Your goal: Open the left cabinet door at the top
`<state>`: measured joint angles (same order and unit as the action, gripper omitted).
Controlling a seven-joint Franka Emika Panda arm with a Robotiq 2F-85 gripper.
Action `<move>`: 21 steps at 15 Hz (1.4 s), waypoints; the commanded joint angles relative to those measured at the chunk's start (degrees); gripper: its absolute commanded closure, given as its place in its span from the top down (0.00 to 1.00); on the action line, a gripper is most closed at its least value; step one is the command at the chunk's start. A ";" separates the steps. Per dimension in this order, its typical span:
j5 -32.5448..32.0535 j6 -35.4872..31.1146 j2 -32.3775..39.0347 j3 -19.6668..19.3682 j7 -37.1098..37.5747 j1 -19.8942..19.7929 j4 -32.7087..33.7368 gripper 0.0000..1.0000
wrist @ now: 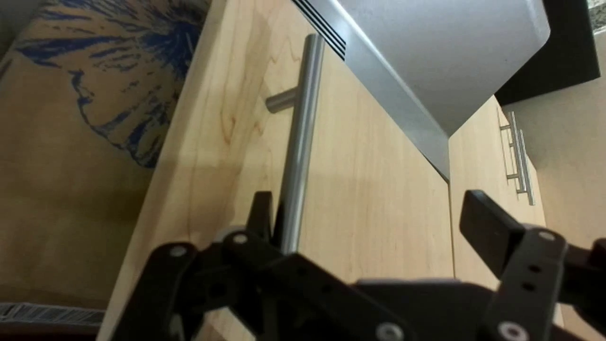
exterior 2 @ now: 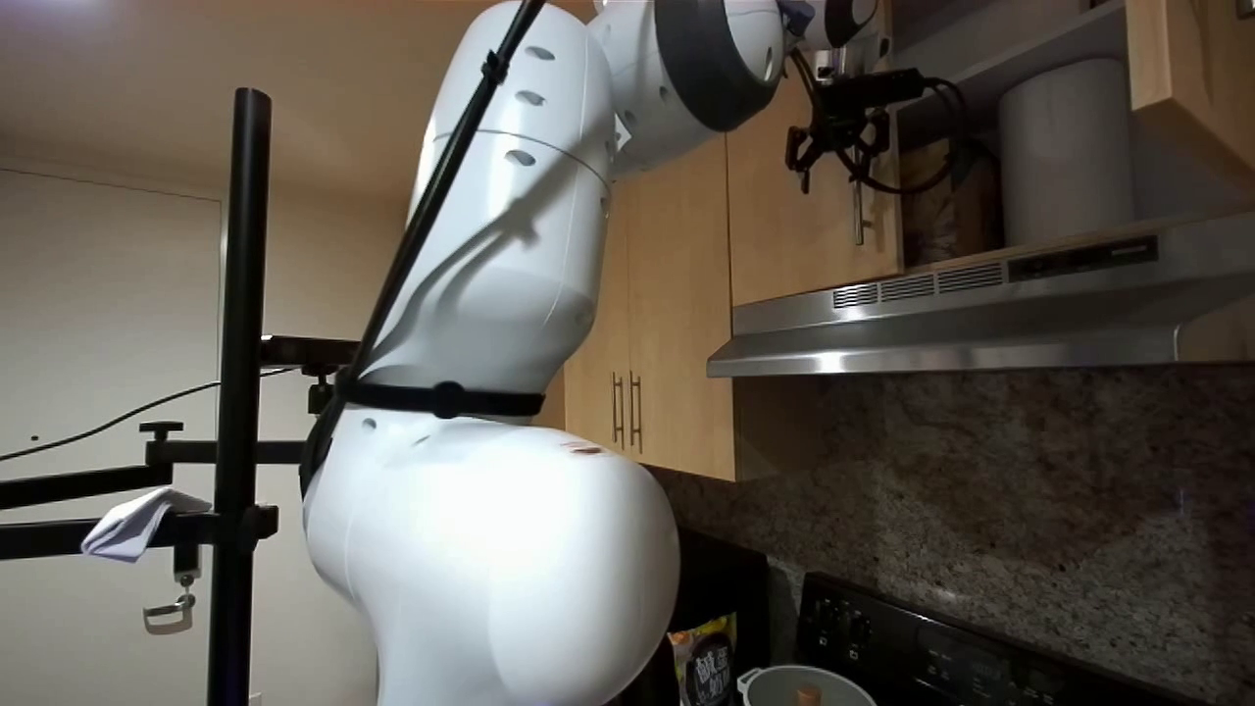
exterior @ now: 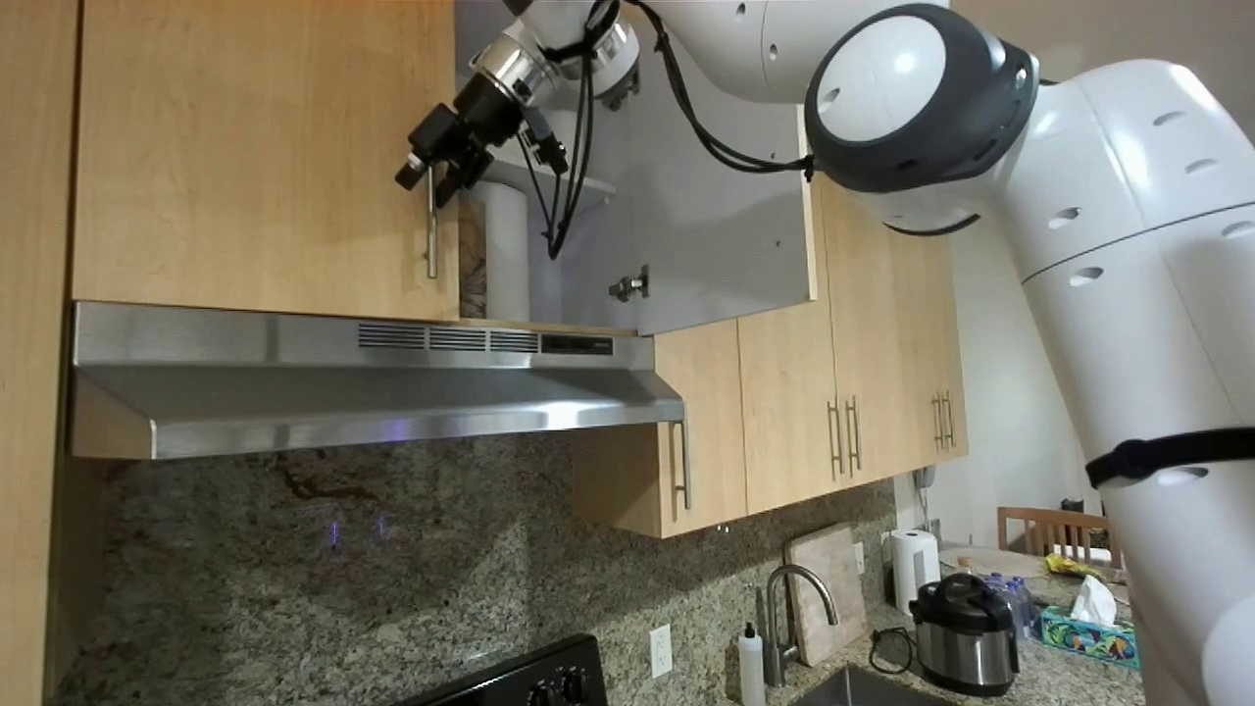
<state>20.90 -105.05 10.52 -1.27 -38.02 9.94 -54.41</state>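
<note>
The left cabinet door (exterior: 245, 157) is a wide light-wood panel above the range hood and appears shut. It also shows in an exterior view (exterior 2: 784, 230) and in the wrist view (wrist: 369, 189). Its slim steel bar handle (exterior: 431, 230) is vertical near the door's free edge; the wrist view shows this handle (wrist: 300, 128) too. My gripper (exterior: 426, 182) is at the upper part of the handle. In the wrist view my gripper (wrist: 374, 213) is open, with the handle between the fingers, close beside the left finger. The handle's near end is hidden behind that finger. Contact cannot be told.
The neighbouring door (exterior: 721, 206) stands open, its grey inner face beside my wrist. The steel range hood (exterior: 373, 402) juts out below. A white roll (exterior: 507, 250) and a brown item with blue print (wrist: 137, 85) stand inside the cabinet. Cables hang from my wrist.
</note>
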 commanded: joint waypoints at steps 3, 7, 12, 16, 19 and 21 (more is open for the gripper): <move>-5.91 -0.15 -4.13 2.27 -0.43 4.49 -3.74 1.00; -4.93 1.02 -5.23 2.84 -2.30 4.55 -4.05 1.00; -5.59 3.86 -6.33 3.65 -2.49 5.08 -3.49 1.00; -6.71 4.83 -6.87 4.61 -2.16 5.53 -2.99 1.00; -7.54 4.39 -7.19 5.30 -1.28 5.73 -2.85 1.00; -8.37 3.94 -7.41 5.65 -0.86 5.97 -2.85 1.00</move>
<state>12.47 -99.13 5.45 1.42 -38.27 12.55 -56.22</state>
